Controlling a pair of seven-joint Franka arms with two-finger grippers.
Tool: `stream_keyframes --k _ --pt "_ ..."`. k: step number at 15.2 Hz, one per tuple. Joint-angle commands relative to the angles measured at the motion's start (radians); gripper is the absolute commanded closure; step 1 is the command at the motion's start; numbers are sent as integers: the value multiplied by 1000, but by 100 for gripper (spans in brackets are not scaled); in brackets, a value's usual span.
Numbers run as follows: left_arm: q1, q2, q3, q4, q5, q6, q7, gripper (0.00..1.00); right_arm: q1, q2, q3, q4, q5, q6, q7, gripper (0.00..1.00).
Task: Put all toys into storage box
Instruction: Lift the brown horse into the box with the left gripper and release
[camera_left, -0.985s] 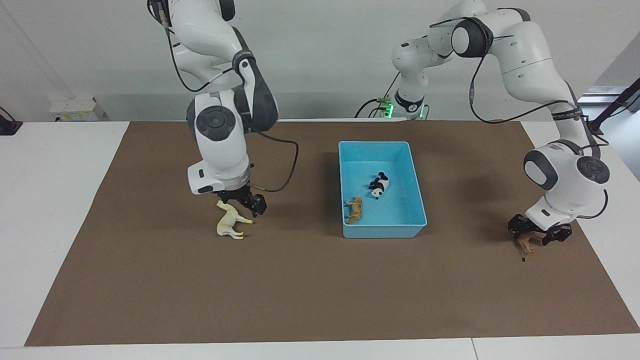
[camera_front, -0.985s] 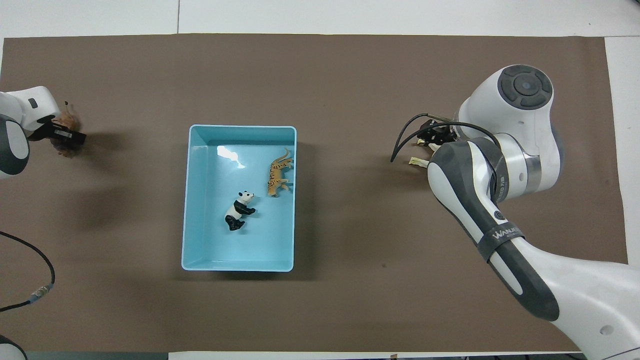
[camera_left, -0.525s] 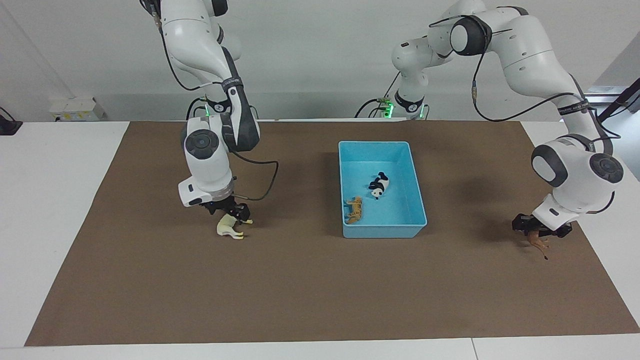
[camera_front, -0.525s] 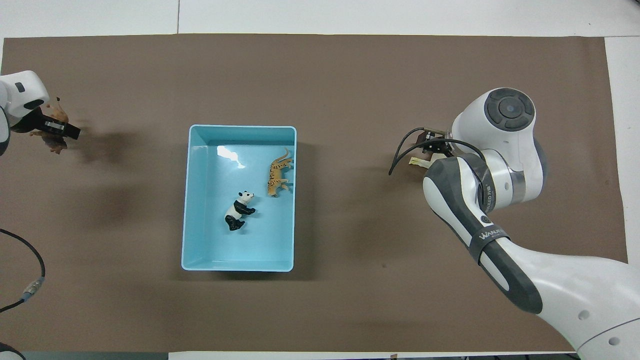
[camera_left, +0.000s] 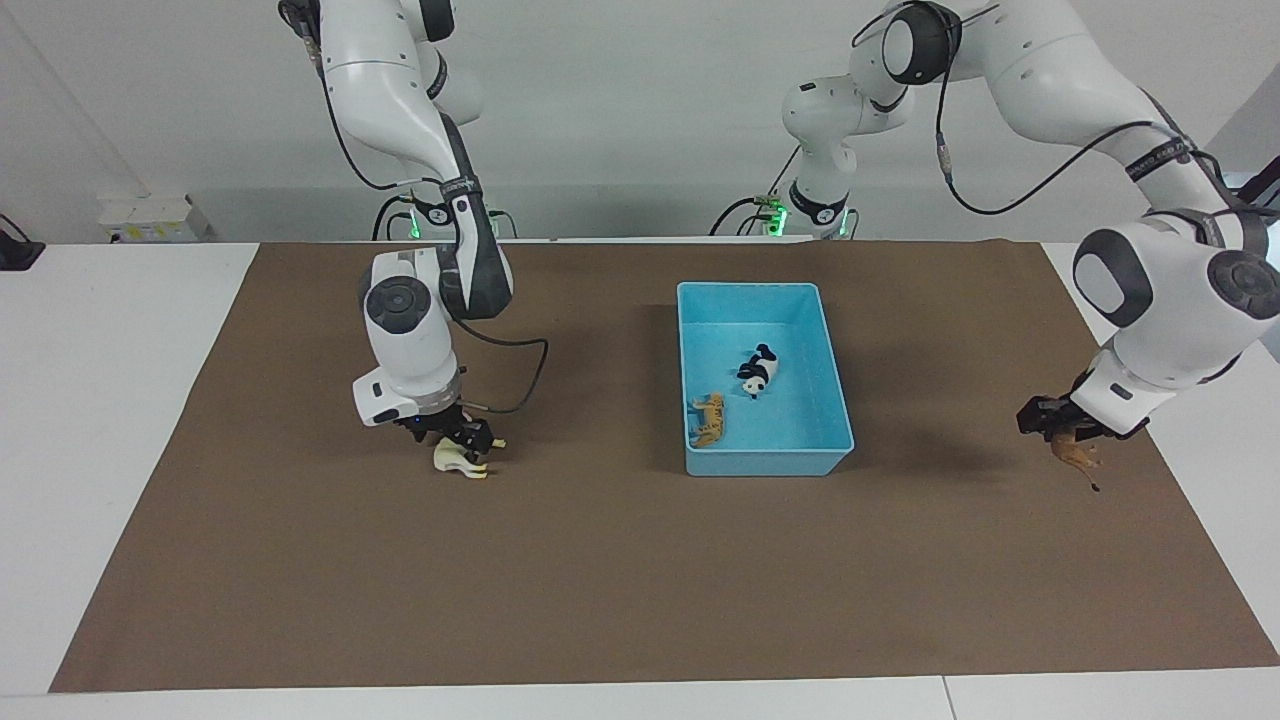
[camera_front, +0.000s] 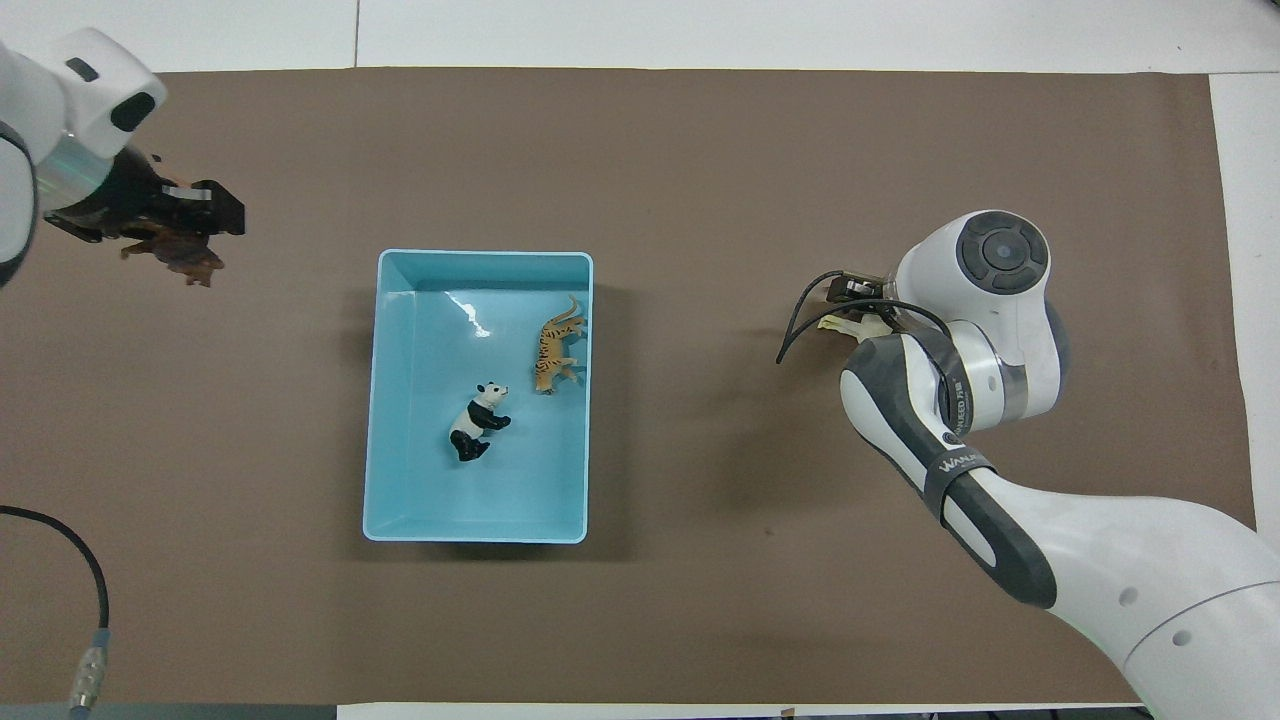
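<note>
The light blue storage box (camera_left: 765, 463) (camera_front: 377, 400) sits mid-table. In it lie the panda (camera_left: 758, 372) (camera_front: 476, 422) and the tiger (camera_left: 708, 420) (camera_front: 556, 345). My left gripper (camera_left: 1058, 430) (camera_front: 175, 225) is shut on the brown lion (camera_left: 1076, 455) (camera_front: 180, 255) and holds it above the mat at the left arm's end. My right gripper (camera_left: 456, 436) is down on the cream-white horse (camera_left: 458, 459), which lies on the mat toward the right arm's end. In the overhead view the right arm hides most of the horse (camera_front: 835, 322).
A brown mat (camera_left: 600, 560) covers the table between white margins. White boxes (camera_left: 150, 215) stand off the mat at the corner near the right arm's base. A black cable (camera_front: 70, 560) loops by the left arm's base.
My left gripper has risen with the lion, lifting it off the mat. My right gripper has come down from above the horse onto it. The horse, panda and tiger have not moved.
</note>
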Motion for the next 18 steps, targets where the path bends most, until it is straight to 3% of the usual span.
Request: stream_keyframes --k 1,2,3,4,9,12,14,16,18 --pt "-146 -60 16 -141 12 13 -162 76 -11 -10 8 -21 -15 8 -12 100" --pt "-185 -86 16 -195 10 48 -177 61 -4 -10 8 -6 -15 -24 -12 100" --pt "-219 -109 16 -249 10 82 -214 39 -3 -12 8 20 -15 -71 -15 100" --pt "-249 -127 16 -295 10 131 -274 0 0 -15 8 49 -15 -120 -15 100" --pt "-247 -132 16 -302 10 166 -331 0 31 -30 17 319 -14 -479 -7 100" --pt "-166 -129 26 -242 12 145 -178 0 80 -37 22 478 6 -660 20 100" --pt "-75 -150 26 -200 12 96 -30 0 172 -12 22 613 21 -774 150 100" --pt "2 -175 26 -153 13 35 103 0 247 12 22 678 89 -770 364 100" --pt "81 -227 24 -136 12 -31 199 0 369 16 22 686 135 -651 543 100"
